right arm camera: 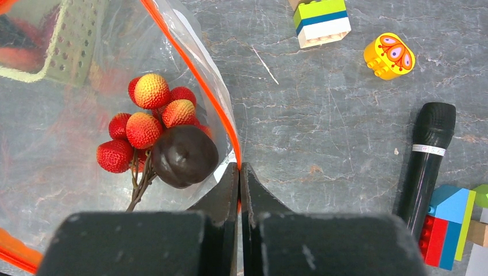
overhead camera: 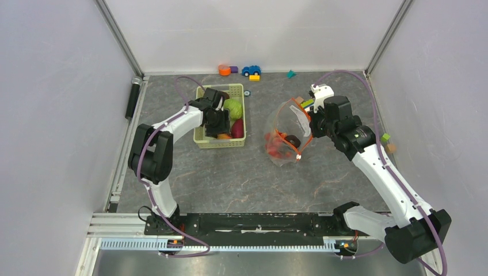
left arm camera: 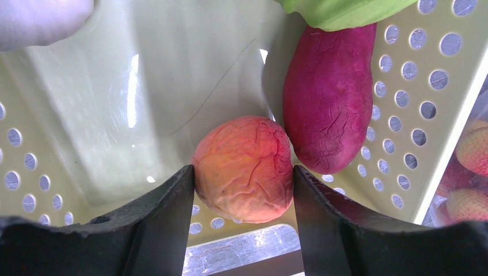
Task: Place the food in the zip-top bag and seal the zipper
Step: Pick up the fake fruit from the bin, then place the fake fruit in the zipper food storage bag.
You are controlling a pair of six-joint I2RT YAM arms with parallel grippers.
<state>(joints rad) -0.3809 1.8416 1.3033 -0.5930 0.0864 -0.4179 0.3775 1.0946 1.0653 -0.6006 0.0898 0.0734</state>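
Over at the basket, our left claw straddles the peach, both fingers touching its sides. We read that as a grasp, but the peach sits on the basket floor, not lifted. Purple piece lies just beside it, cabbage beyond. Right claw is clenched on the bag at its mouth edge, holding the mouth up and open above the worktop. Inside the bag: lychees plus one dark round piece. Our call: partway through, two items bagged, at least three left in the basket. Zipper is unsealed; sealing comes last.
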